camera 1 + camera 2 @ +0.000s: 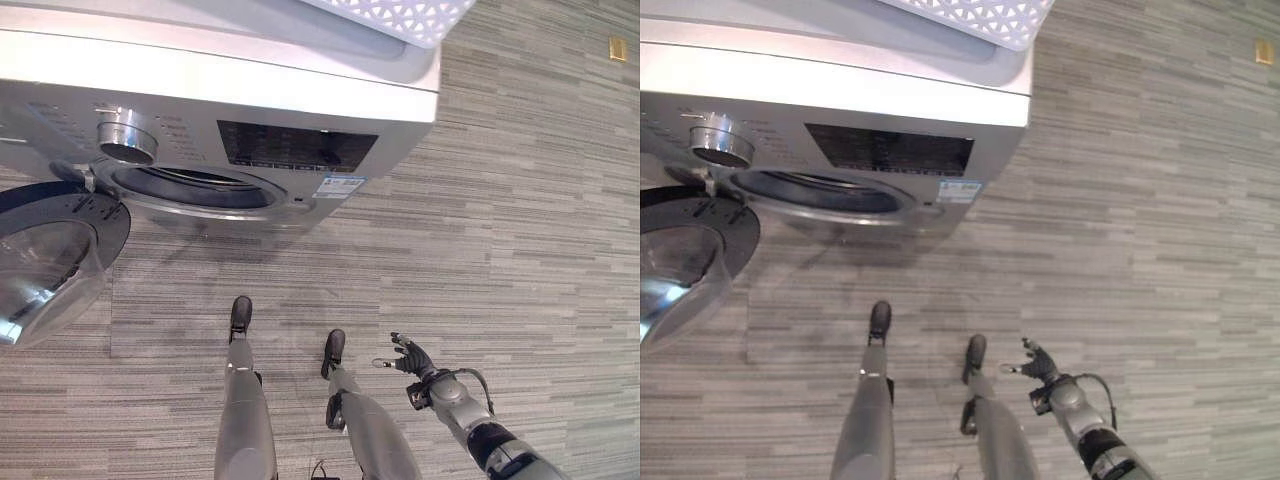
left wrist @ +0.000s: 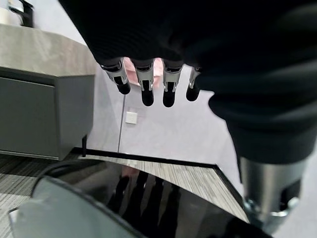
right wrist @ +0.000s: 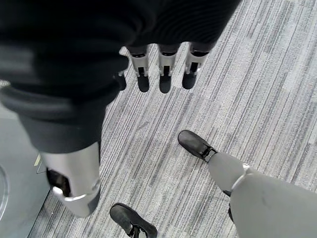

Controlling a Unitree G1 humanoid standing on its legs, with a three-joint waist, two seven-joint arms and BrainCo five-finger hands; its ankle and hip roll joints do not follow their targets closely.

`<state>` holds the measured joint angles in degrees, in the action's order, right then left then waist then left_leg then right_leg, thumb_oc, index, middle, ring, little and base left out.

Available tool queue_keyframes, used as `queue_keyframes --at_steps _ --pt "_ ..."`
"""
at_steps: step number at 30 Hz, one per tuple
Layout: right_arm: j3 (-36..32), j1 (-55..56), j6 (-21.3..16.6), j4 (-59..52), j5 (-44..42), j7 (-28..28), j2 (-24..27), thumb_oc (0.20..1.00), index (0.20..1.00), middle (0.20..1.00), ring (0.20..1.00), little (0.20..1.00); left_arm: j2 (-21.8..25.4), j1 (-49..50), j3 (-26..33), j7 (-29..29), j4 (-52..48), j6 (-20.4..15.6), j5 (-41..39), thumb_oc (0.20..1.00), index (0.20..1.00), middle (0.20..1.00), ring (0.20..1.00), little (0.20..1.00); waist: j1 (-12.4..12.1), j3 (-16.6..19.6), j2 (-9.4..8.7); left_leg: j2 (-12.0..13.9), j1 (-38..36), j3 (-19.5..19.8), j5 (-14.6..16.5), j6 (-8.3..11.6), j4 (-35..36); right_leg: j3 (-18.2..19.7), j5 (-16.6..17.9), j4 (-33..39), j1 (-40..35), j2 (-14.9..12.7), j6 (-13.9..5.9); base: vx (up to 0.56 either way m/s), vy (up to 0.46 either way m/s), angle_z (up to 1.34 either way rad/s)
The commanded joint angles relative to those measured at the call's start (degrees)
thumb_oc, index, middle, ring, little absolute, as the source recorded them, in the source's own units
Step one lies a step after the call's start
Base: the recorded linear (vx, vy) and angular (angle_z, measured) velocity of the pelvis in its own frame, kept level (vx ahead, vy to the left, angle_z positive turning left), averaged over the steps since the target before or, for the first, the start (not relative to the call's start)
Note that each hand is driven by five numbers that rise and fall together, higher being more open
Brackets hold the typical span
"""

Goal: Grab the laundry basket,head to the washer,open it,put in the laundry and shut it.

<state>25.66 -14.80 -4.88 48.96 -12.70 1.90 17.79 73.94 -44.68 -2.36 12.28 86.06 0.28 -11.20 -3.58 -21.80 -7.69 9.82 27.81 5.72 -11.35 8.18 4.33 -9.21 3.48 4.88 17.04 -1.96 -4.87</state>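
One washer [image 1: 220, 110] stood with its single round door [image 1: 50, 255] swung wide to the robot's left, exposing the drum opening [image 1: 195, 187]. One white lattice laundry basket [image 1: 400, 18] rested on the washer's top, at the far right corner; whether it held any laundry could not be seen from below its rim. The right hand [image 1: 408, 357] hung low at the robot's side over the striped carpet [image 1: 520, 230], fingers loosely extended and holding nothing. The left hand [image 2: 148, 84], seen from its wrist camera, hovered just above the door's dark glass with fingers straight and parted — nothing between them. The step in hand was judged to be loading: both hands would need to rise to the basket, gather the clothes fully, and pass them well inside the drum — clear of the door seal — before the door was pushed closed.
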Motion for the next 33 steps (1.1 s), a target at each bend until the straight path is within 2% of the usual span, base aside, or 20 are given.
queue_keyframes --at_steps 1,2,9,14,16,18,22,26,29,30,31,33 --pt "-0.9 3.0 -1.3 -2.7 -1.8 0.5 0.4 1.0 1.0 1.0 1.0 1.0 0.4 0.0 -3.8 -0.2 1.8 -0.5 0.9 1.0 1.0 1.0 1.0 1.0 0.5 0.0 -3.4 1.0 -2.4 -1.4 4.2 -2.05 0.1 4.8 -1.3 -4.5 0.1 -6.2 -5.69 0.0 -0.004 0.04" --pt "-1.0 3.1 -1.6 -4.6 -2.3 0.6 0.8 1.0 1.0 1.0 1.0 1.0 0.4 -1.1 -4.8 -0.4 1.5 -0.5 0.9 1.0 1.0 1.0 1.0 1.0 0.6 -0.2 -4.04 1.0 -1.8 -1.2 4.2 -2.12 0.0 4.7 -1.0 -4.1 0.3 -6.0 -5.85 0.0 0.0 0.0" --pt "-0.9 3.1 -1.7 -5.3 -2.3 0.8 0.6 1.0 1.0 1.0 1.0 1.0 -0.9 -1.6 -6.9 -1.9 0.7 -0.7 1.5 1.0 1.0 1.0 1.0 1.0 0.7 -0.1 -4.3 0.7 -0.6 -0.6 4.4 -2.25 -0.4 4.6 -0.5 -3.4 0.4 -6.1 -5.98 0.0 0.001 0.01" --pt "-1.2 2.2 -0.6 -3.0 -2.6 -0.1 1.1 1.0 1.0 1.0 1.0 1.0 -5.6 6.7 -3.6 -14.5 0.0 0.6 -1.1 1.0 1.0 1.0 1.0 1.0 0.5 -0.2 -3.32 0.3 -0.5 -0.7 5.1 -2.45 -1.0 5.0 -1.0 -3.5 0.2 -6.2 -5.64 0.01 0.01 0.01" --pt "-1.7 2.3 0.2 -1.9 -2.6 -0.7 1.8 1.0 1.0 1.0 1.0 1.0 -7.2 11.0 -2.8 -20.6 -3.4 1.5 -2.8 1.0 1.0 1.0 1.0 1.0 0.4 -0.2 -2.43 0.2 -0.5 -0.7 5.1 -2.5 -1.1 4.9 -1.1 -3.6 0.1 -6.3 -5.54 0.0 0.0 0.0" --pt "-2.5 3.0 1.2 -1.3 -2.6 -1.7 2.8 1.0 1.0 1.0 1.0 1.0 -7.6 13.6 -4.6 -25.0 -8.8 1.8 -3.5 1.0 1.0 1.0 1.0 1.0 0.1 -0.3 -1.37 0.1 -0.8 -0.8 4.9 -2.42 -1.1 4.8 -1.2 -3.8 0.0 -6.3 -5.46 0.0 0.0 0.0" --pt "-3.4 4.5 1.7 -1.7 -1.2 -3.6 4.8 1.0 1.0 1.0 1.0 1.0 -8.3 19.6 -5.5 -28.0 -12.8 1.4 -3.2 1.0 1.0 1.0 1.0 1.0 -0.1 -0.2 0.2 0.2 -1.8 -1.2 4.8 -2.14 -1.5 4.7 -1.8 -4.9 -0.4 -6.3 -5.14 0.02 -0.041 0.02" --pt "-4.8 7.2 1.3 -6.4 -0.6 -6.5 9.0 1.0 1.0 1.0 1.0 1.0 -12.5 28.5 -4.4 -32.8 -12.4 0.9 -2.1 1.0 1.0 1.0 1.0 1.0 1.0 0.4 0.59 1.5 -4.9 -3.0 4.7 -1.41 -1.2 5.9 -2.7 -5.5 -1.0 -5.6 -4.53 0.03 -0.044 -0.09" --pt "-7.3 9.9 0.9 -9.7 0.1 -7.9 12.5 1.0 1.0 1.0 1.0 1.0 -17.7 31.1 -3.6 -31.7 -12.7 0.1 -1.8 1.0 1.0 1.0 1.0 1.0 2.5 1.4 0.94 3.1 -7.7 -4.5 4.5 -0.66 -0.4 7.2 -3.6 -5.7 -1.8 -4.5 -3.67 0.03 -0.06 -0.21" --pt "-7.3 9.9 1.0 -9.7 0.1 -7.9 12.5 1.0 1.0 1.0 1.0 1.0 -17.7 31.1 -3.6 -31.7 -12.7 0.1 -1.8 1.0 1.0 1.0 1.0 1.0 2.5 1.5 0.97 3.1 -7.6 -4.5 4.4 -0.66 -0.4 7.1 -3.6 -5.7 -1.6 -4.5 -3.67 0.04 -0.114 -0.24" --pt "-9.9 11.0 0.7 -9.7 0.8 -8.7 15.2 1.0 1.0 1.0 1.0 1.0 -22.7 31.9 -2.3 -28.6 -14.1 -0.6 -4.3 1.0 1.0 1.0 1.0 1.0 3.9 2.7 1.64 4.7 -10.3 -6.0 4.2 -0.03 0.2 8.5 -4.6 -5.9 -2.5 -3.0 -2.89 0.02 -0.075 -0.28" --pt "-10.8 11.3 0.7 -9.9 0.7 -8.8 16.1 1.0 1.0 1.0 1.0 1.0 -24.1 32.1 -2.3 -27.7 -15.7 -0.8 -5.5 1.0 1.0 1.0 1.0 1.0 4.2 2.9 2.01 5.4 -11.0 -6.5 3.9 0.17 0.3 8.9 -4.9 -6.2 -2.6 -2.4 -2.6 0.01 -0.082 -0.33"
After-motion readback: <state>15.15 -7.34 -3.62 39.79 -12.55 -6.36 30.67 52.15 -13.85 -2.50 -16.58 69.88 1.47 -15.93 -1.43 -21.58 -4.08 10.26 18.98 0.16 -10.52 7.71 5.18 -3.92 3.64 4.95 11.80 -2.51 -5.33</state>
